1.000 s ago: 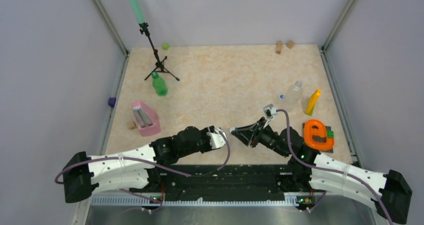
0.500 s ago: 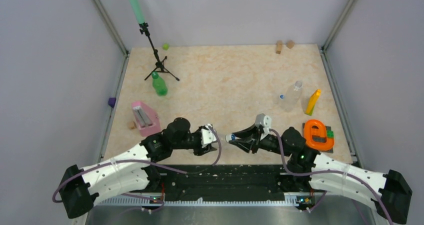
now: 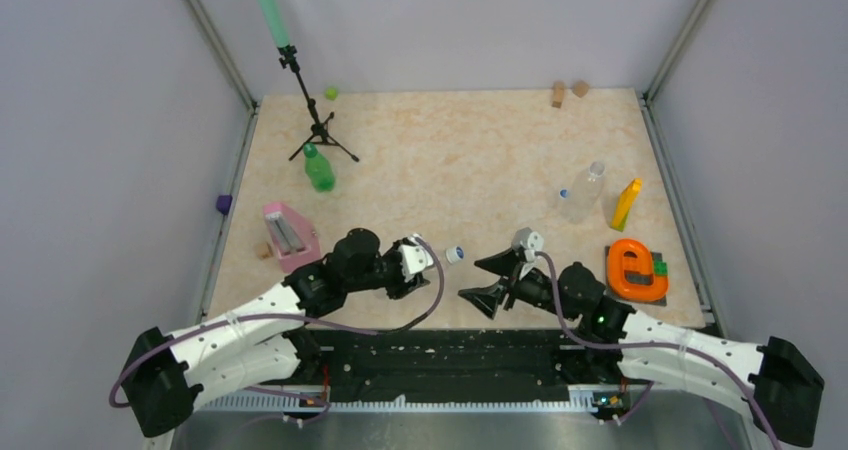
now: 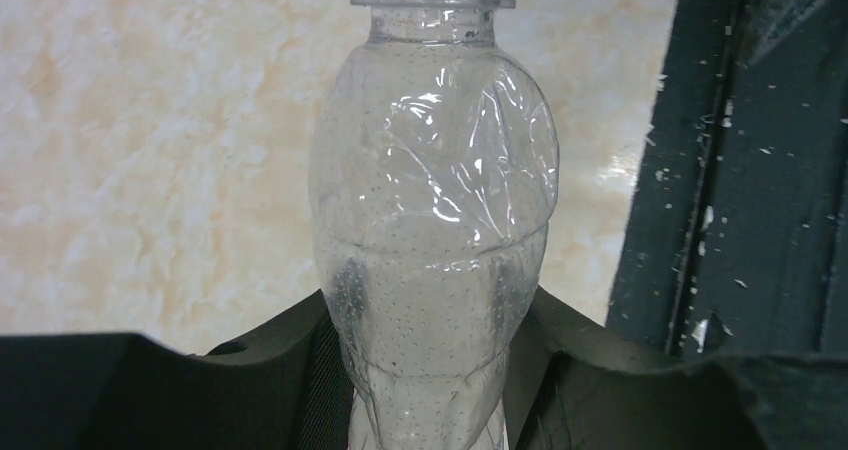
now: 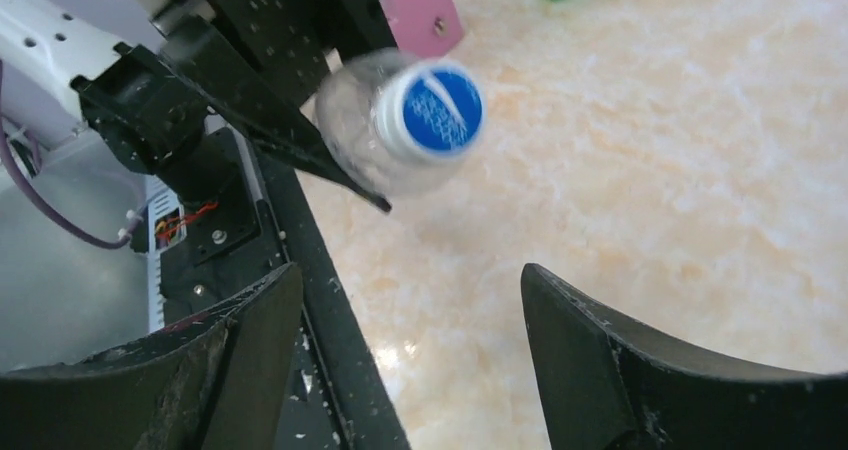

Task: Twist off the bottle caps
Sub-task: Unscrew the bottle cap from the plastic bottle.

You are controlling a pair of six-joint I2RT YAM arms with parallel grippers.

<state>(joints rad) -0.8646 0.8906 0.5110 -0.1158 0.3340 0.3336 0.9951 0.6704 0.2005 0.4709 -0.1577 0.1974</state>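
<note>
Your left gripper point(image 4: 435, 380) is clenched on the lower body of the clear bottle point(image 4: 435, 200). It holds the bottle seemingly off the table point(image 3: 450, 150), near the middle of the near edge, laid over so the blue cap point(image 5: 440, 110) faces the other arm. The likely reason is to keep the body from spinning while the cap is turned. Your right gripper point(image 5: 410, 340) is released, with jaws wide, just short of the cap and touching nothing. The cap sits on the neck, so count this one not yet off. A second ago the right jaws were pinched close at the bottle's mouth and the two arms met there. Now the jaws have sprung apart and drawn back toward the near edge, and the left arm has carried the bottle slightly away from that edge. This reads as a re-grip between twists, not a finish. The green bottle point(image 3: 319, 168) stands by the tripod point(image 3: 318, 120) toward the far-left corner, cap seemingly on. The second clear bottle point(image 3: 582, 192) stands near the right edge beside the yellow block point(image 3: 626, 203). Neither has shifted.
</note>
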